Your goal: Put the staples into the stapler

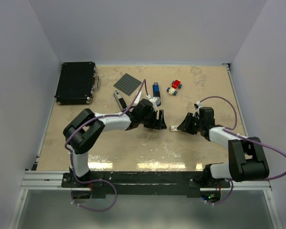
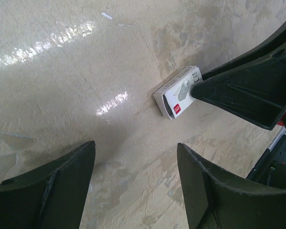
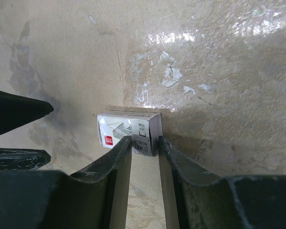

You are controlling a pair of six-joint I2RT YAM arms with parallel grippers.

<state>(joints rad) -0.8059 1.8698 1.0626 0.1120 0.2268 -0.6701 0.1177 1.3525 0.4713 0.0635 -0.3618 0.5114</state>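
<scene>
The box of staples [image 3: 128, 128] lies on the table [image 3: 219, 71] at the tips of the right jaws, which are narrowly parted and not clamping it. The left jaws gape wide, short of it. Light thin card, it probably skids and crushes, so pinch gently across its narrow width.

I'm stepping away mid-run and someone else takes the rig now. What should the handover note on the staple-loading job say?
Left gripper: open, empty, near the staples.
Right gripper: jaws narrow, tips at the staples box; grip unconfirmed.
Staples: boxed, flat on the table between both grippers. Apparent blue stapler lies farther back, no gripper on it.
Done: nothing loaded. Left: grasp box, extract staples, load stapler.
</scene>
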